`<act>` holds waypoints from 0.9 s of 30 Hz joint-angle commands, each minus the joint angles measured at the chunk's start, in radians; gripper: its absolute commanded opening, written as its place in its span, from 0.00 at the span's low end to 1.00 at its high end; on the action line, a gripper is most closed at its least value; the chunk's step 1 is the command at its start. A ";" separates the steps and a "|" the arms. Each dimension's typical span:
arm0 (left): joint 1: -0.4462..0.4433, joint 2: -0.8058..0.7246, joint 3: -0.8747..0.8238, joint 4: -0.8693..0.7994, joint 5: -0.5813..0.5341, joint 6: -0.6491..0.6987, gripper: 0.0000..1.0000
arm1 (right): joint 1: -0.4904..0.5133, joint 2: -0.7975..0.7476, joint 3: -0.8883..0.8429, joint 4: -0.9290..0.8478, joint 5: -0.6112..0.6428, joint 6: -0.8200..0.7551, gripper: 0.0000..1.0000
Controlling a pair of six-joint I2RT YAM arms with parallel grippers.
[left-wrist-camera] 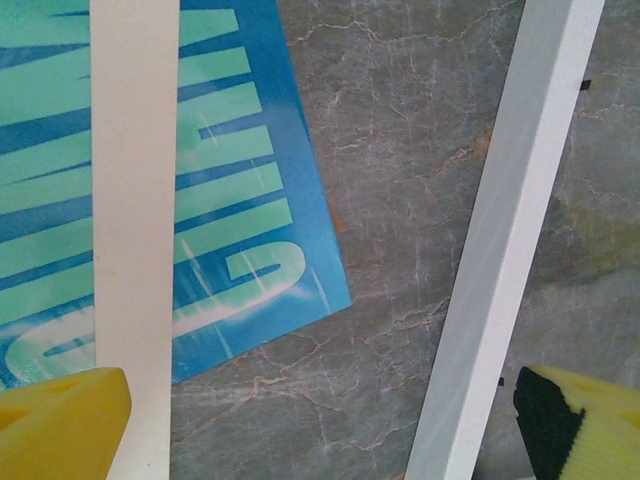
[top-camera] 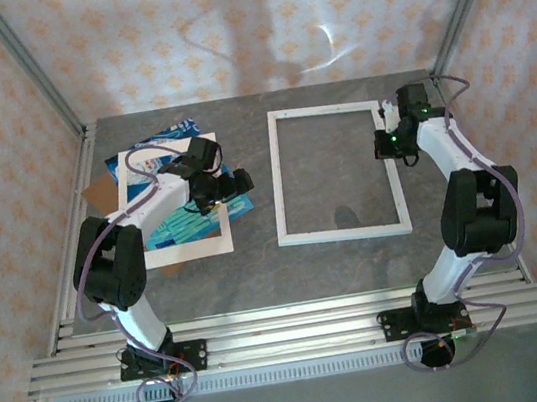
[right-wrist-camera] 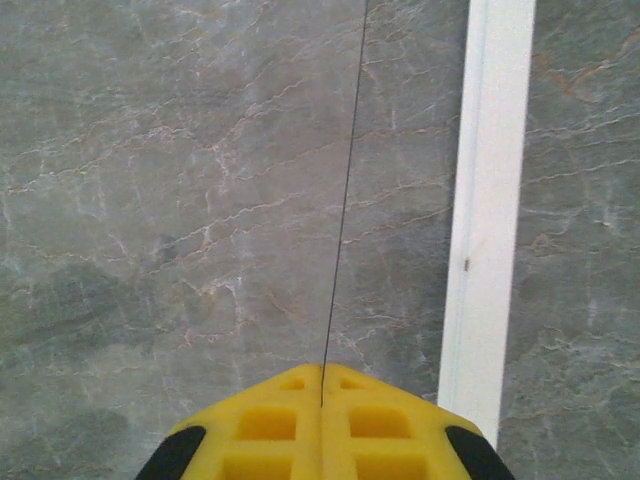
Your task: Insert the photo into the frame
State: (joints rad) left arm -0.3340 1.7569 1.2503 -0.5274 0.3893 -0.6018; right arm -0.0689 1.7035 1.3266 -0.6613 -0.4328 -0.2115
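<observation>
Left of the frame [top-camera: 344, 233] the photo [top-camera: 177, 232] lies under a mat [top-camera: 187, 250], so the left jaws hang wide open over its corner, seemingly to free it, the right jaws shut beside the frame's right rail.

Grey marbled table [top-camera: 259, 273] bears white frame [top-camera: 344, 234], brown board [top-camera: 101, 194].

Large mint-white block lettering crosses the rectangular blue paper print [left-wrist-camera: 300, 225] at nine o'clock in the left wrist view, cut off by a flat cream mat strip [left-wrist-camera: 135, 200], with no word legible.
</observation>
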 commanded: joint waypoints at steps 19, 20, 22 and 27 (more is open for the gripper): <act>-0.005 0.008 -0.021 0.018 0.009 0.011 1.00 | -0.004 0.025 0.006 0.020 0.066 0.083 0.45; -0.005 0.006 -0.024 0.018 0.008 0.010 1.00 | -0.005 0.027 0.004 0.022 0.078 0.086 0.48; -0.005 0.003 -0.032 0.022 0.007 0.010 1.00 | -0.005 0.033 0.001 0.022 0.104 0.093 0.54; -0.005 0.017 -0.029 0.027 0.033 -0.002 1.00 | -0.005 0.068 0.026 -0.008 0.121 0.084 0.63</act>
State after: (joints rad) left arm -0.3340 1.7569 1.2221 -0.5076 0.3943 -0.6025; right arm -0.0738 1.7508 1.3262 -0.6506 -0.3626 -0.1307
